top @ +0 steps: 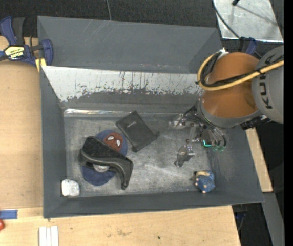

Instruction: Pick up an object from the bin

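My gripper (pixel 181 141) hangs over the right half of the bin floor, below the arm's orange cover. Its two metal fingers (pixel 183 157) stand apart, open, with only bare floor between them. A small blue and tan toy (pixel 204 181) lies just below and to the right of the gripper, near the bin's front right corner, apart from the fingers. A dark grey flat block (pixel 135 130) lies to the gripper's left, tilted, in the middle of the bin.
At the left lie a blue cap with a red masked face (pixel 113 140), a black curved piece (pixel 109 161) across it, and a small white lump (pixel 70 187) in the front left corner. The arm reaches in over the bin's right wall.
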You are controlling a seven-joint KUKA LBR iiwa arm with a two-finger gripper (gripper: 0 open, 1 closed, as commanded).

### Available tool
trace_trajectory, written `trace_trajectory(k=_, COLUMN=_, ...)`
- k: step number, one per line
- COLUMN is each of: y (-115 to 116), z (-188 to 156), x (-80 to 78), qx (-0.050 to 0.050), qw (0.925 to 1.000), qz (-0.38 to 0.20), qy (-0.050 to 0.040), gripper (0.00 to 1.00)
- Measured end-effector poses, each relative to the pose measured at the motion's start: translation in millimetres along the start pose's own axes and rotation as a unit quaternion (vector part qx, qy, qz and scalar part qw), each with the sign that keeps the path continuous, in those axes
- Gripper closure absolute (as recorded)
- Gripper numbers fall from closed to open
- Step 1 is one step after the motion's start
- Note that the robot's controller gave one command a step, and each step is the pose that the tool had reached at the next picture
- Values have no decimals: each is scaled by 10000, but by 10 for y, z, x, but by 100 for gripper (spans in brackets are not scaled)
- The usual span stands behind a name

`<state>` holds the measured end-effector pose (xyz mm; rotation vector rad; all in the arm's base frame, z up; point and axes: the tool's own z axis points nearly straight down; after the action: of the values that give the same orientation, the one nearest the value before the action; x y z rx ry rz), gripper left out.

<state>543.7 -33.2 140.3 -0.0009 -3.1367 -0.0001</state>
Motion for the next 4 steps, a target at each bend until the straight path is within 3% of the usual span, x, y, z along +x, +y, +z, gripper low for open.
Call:
trace_trajectory(k=1, y=1, z=-43, x=-20, qx=3, qw=10000, qz=-10, qy=-40, gripper=100)
trace_trajectory(k=2, y=1, z=-43, x=-20, qx=3, qw=10000, qz=-10, qy=-40, gripper=0)
trace_trajectory(k=3, y=430, z=665, x=-508, qx=13, qw=9965, qz=-832, qy=-58, gripper=0)
trace_trajectory(k=4, y=441, z=615, x=-568, qx=5, qw=9964, qz=-823, qy=-186, gripper=100)
